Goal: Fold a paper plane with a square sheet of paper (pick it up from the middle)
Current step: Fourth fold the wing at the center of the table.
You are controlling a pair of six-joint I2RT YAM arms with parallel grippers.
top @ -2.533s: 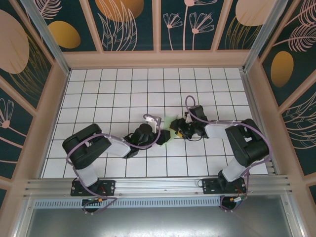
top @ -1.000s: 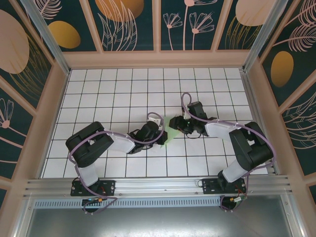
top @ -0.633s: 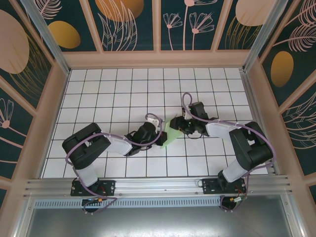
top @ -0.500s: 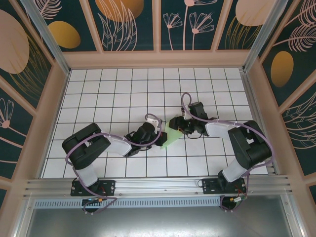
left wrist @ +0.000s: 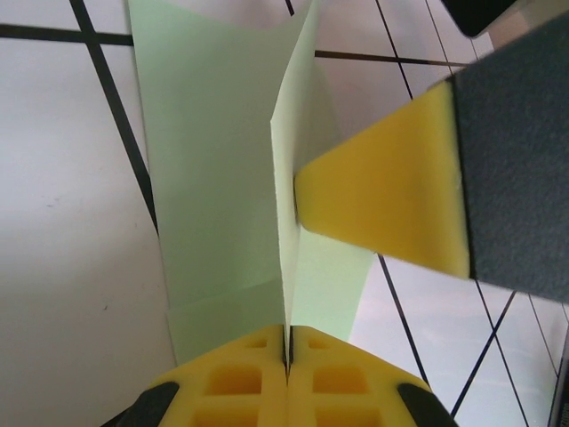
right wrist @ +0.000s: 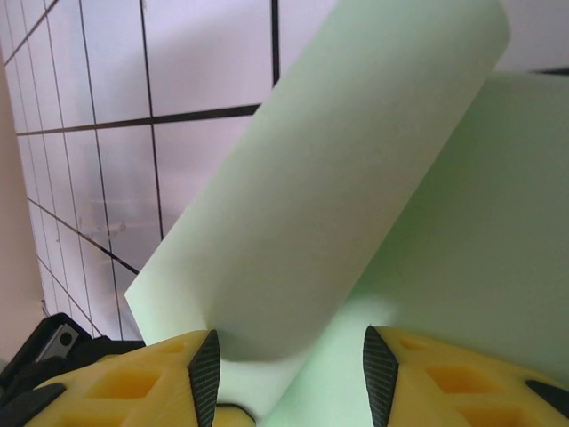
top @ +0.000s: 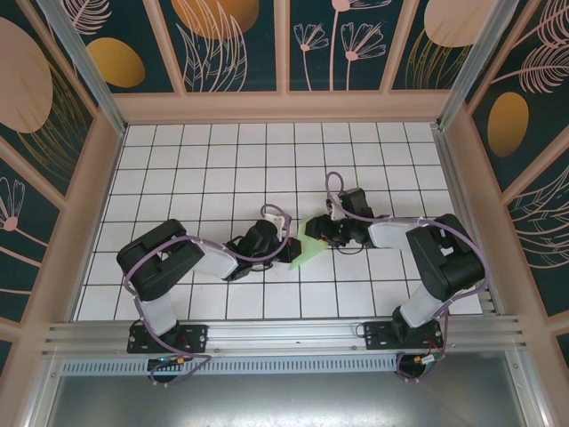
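The right fingers, apart around a curled flap, have moved in beside the left fingers. Those stay clamped on a raised ridge of the paper. A crease is probably being pressed mid-bench, so the plane looks far from finished.

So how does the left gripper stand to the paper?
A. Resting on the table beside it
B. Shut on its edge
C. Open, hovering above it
B: in the left wrist view the left gripper is closed, with an upright fold of the paper pinched in it.

The left arm and right arm are showing black housings with pale grey links and looping purple cables; the left hand and right hand are wearing yellow gridded pads.
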